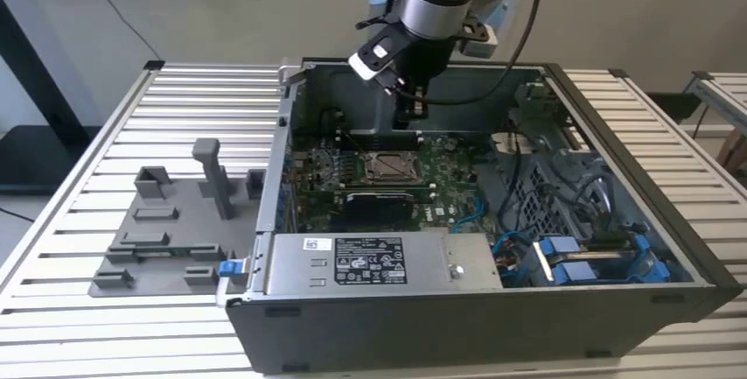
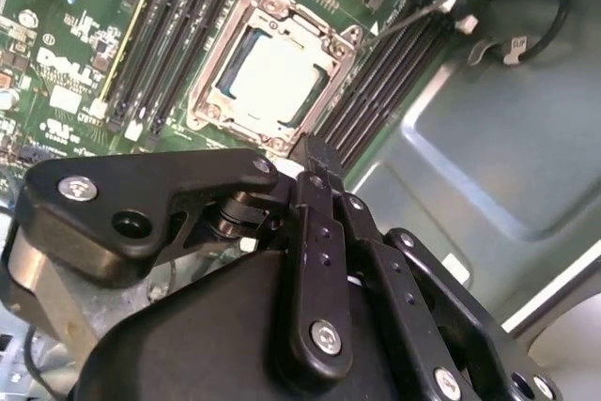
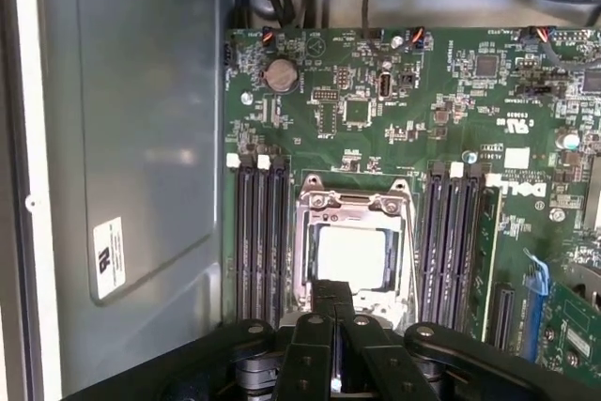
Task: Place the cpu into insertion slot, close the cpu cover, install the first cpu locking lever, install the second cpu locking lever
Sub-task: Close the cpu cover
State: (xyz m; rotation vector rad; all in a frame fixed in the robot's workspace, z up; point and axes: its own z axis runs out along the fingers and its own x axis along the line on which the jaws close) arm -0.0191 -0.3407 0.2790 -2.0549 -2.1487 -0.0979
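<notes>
The cpu (image 3: pixel 352 255), a pale square chip, lies flat in the insertion slot (image 1: pixel 386 166) on the green motherboard. The cpu cover (image 3: pixel 355 202), a silver frame plate, lies down around the chip, which shows through its window. Both wrist views show this; in the second wrist view the cpu (image 2: pixel 272 77) sits inside the cpu cover (image 2: pixel 211 105). A thin metal lever (image 2: pixel 413 16) sticks out from one corner of the socket. My gripper (image 3: pixel 331 290) hangs well above the socket's edge with its black fingers together and nothing between them. It is also seen as the gripper (image 2: pixel 315 152) and from outside as the gripper (image 1: pixel 405 121).
Black memory slots (image 3: pixel 263 232) flank the socket on both sides. The grey case walls (image 1: pixel 280 160) surround the board, with cables and blue drive parts (image 1: pixel 572 261) at the exterior view's right. A grey fixture tray (image 1: pixel 164 239) lies on the slatted table outside the case.
</notes>
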